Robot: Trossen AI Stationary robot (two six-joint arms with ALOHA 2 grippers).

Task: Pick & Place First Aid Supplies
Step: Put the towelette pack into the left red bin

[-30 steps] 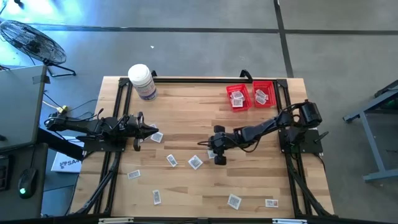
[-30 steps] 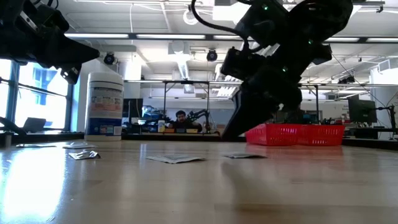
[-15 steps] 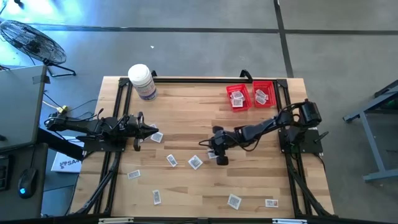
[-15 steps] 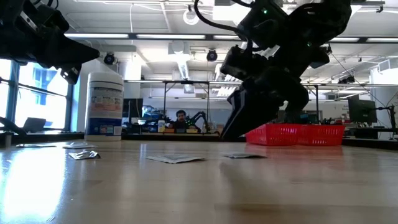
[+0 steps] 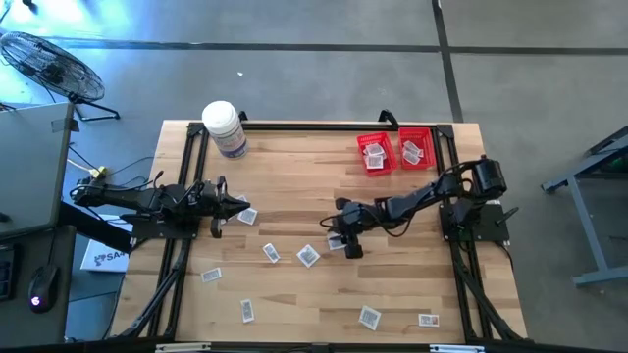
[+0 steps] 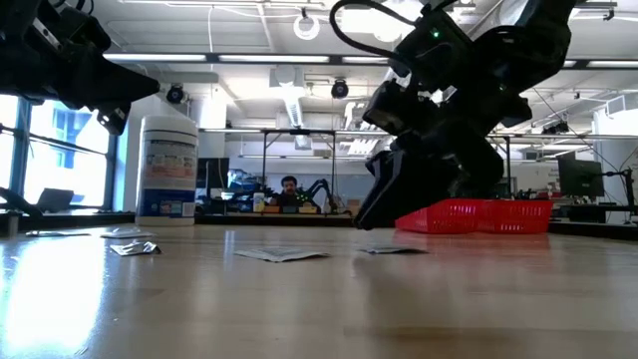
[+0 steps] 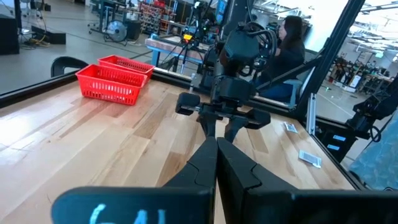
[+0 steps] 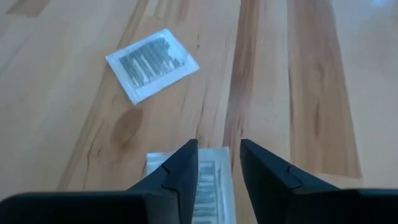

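The packet (image 8: 205,183) under my right gripper (image 8: 217,163) is a flat white square with a printed barcode, lying on the wood at the bottom centre of my right wrist picture. My two dark, wedge-shaped fingers (image 8: 177,171) stand parted over it, one tip to each side, with nothing between them. A second packet of the same kind (image 8: 152,62) lies tilted in the upper left of that frame, apart from the first.

From above I count eight more packets loose on the tabletop: two by my left gripper (image 5: 246,216), two at mid-table (image 5: 271,252) (image 5: 309,255), one toward the lower left (image 5: 211,276), one at lower centre (image 5: 247,311) and two at the lower right (image 5: 369,317) (image 5: 428,320) (all thin, pale and nearly square). The one I hover over is mostly hidden by my right gripper (image 5: 339,235) in that view.

Two small red mesh baskets (image 5: 374,152) (image 5: 414,147) sit side by side at the upper right, each with packets inside. One white plastic bottle (image 5: 224,127) with a purple label stands at the upper left.

My left gripper (image 5: 232,203) rests at the left, its fingers pressed together and empty.

The table (image 5: 294,176) is pale butcher-block wood, framed in black rails.
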